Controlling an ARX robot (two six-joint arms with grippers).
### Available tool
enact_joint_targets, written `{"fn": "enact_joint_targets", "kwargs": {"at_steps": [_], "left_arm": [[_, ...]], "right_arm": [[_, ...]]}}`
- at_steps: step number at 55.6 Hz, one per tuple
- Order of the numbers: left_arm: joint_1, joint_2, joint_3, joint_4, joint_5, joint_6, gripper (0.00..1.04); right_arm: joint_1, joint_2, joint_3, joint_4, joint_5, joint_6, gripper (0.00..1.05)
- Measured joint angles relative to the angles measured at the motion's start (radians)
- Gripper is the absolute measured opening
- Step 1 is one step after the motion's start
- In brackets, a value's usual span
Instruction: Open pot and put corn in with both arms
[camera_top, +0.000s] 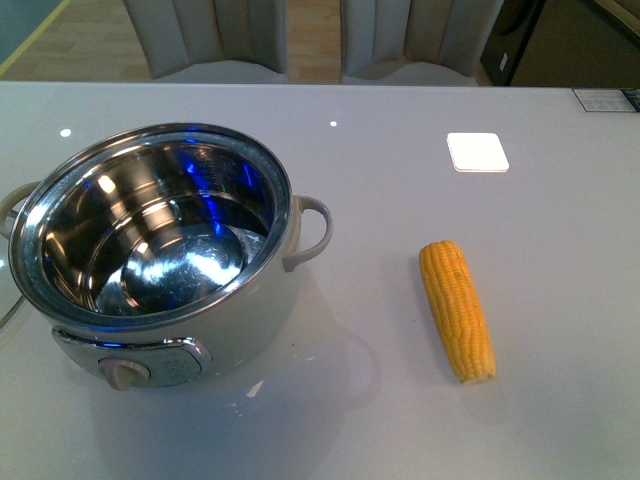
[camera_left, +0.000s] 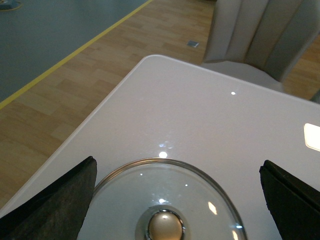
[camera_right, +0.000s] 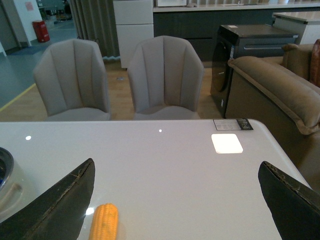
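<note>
looking at the pot (camera_top: 262, 305) front-left on the tabletop (camera_top: 400, 110) — open, steel bowl bare, nothing inside. switching to the left wrist view and spotting the glass lid (camera_left: 145, 192) lying flat, knob up, near a corner of the tabletop. parked there, by the look of it, to keep the pot's mouth free. catching the left tool (camera_left: 177, 162) spread wide over that lid, one side each way, gripping nothing. same story with the right tool (camera_right: 176, 162) — spread just as wide, empty, hanging over bare tabletop, probably lined up for the pick. finding the corn (camera_top: 457, 310) flat on the tabletop to the right of the pot, well apart from it, touching nothing else. reading its long axis as running roughly away from the robot and back, near end swung a little right. seeing a blunt, slimmer-looking near end and a rounded far end, but can't call the tip for sure. calls for a grab across the cob, most likely, not along it.
</note>
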Motion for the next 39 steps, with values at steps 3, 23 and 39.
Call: {"fn": "enact_joint_targets", "kwargs": {"at_steps": [3, 23, 39], "left_arm": [[0.006, -0.087, -0.029, -0.057, 0.034, 0.0, 0.98], [-0.026, -0.61, -0.222, -0.366, 0.173, -0.041, 0.98], [-0.159, -0.914, -0.328, -0.533, 0.214, -0.08, 0.98]], "right_arm": [[0.0, 0.0, 0.0, 0.0, 0.0, 0.0, 0.96], [0.0, 0.0, 0.0, 0.0, 0.0, 0.0, 0.96], [0.0, 0.0, 0.0, 0.0, 0.0, 0.0, 0.96]]}}
